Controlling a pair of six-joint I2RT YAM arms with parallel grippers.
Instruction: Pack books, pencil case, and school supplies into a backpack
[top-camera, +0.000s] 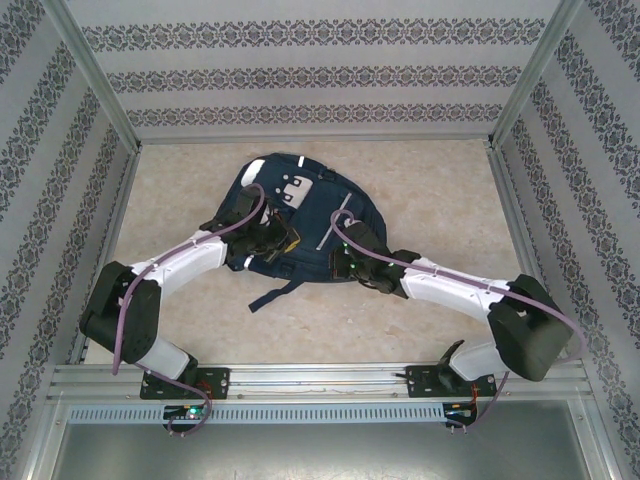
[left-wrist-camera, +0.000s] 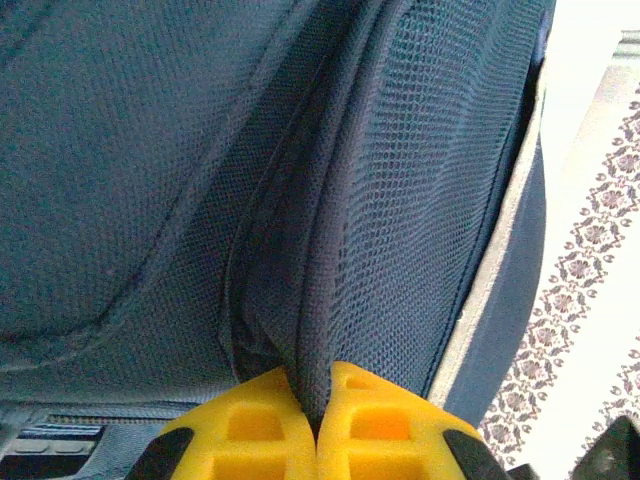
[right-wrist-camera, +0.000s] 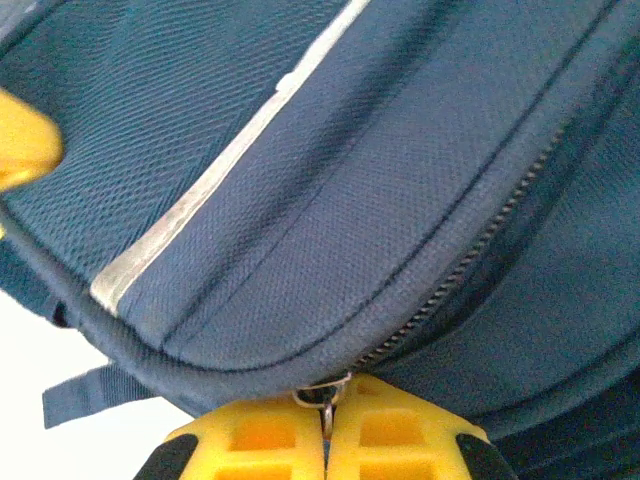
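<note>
Navy backpack (top-camera: 305, 255) lies flat on the beige tabletop (top-camera: 430, 190); the left jaws pinch a fold of its mesh (left-wrist-camera: 420, 200), the right jaws clamp its zipper pull (right-wrist-camera: 321, 398).

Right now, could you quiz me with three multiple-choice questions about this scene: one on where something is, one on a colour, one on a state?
1. The backpack lies: A mid-table; B against the back wall; C on the front rail.
2. The backpack is: A red; B navy blue; C green.
3. The right pincer is: A wide open; B holding a book; C shut on the zip pull.
Answers: 1 A, bare table shows all round it. 2 B, its fabric is dark blue. 3 C, the yellow fingers meet on the metal ring.
</note>
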